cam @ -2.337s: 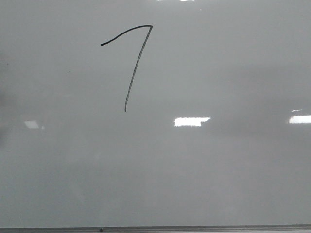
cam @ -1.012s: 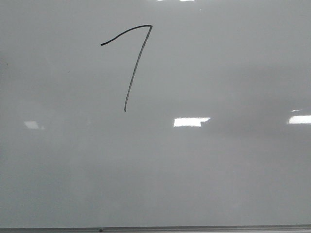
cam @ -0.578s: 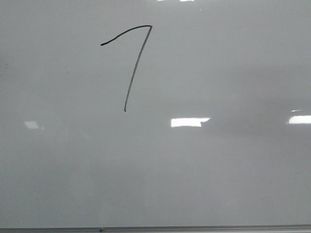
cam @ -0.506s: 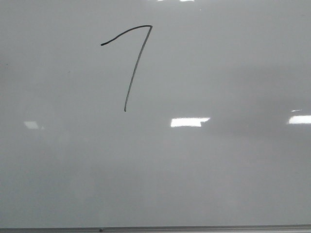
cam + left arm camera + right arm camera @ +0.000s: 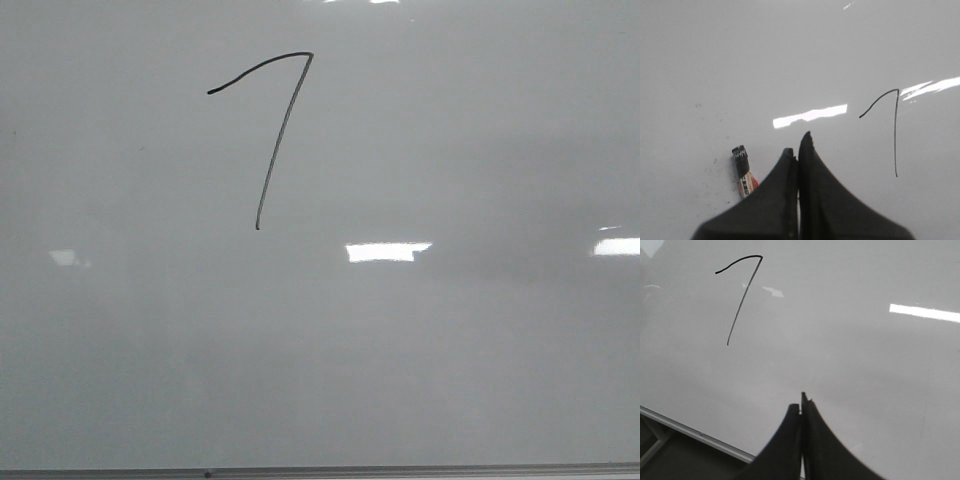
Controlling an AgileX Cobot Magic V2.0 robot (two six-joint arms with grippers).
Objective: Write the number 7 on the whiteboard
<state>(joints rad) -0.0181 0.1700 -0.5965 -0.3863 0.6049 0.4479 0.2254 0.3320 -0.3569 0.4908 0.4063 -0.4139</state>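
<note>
Already drawn: number 7 [image 5: 272, 140] upper left on whiteboard [image 5: 420, 380]. Marker [image 5: 744, 171] lying beside left fingers [image 5: 798, 145]; right fingers [image 5: 801, 407] likewise closed, empty. Probably only retreating left.

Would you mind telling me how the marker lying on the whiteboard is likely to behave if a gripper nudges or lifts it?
The marker looks round-bodied and lies flat, so it would probably roll. The whiteboard is glossy, so it may also slide. It seems small, rigid and light.
</note>
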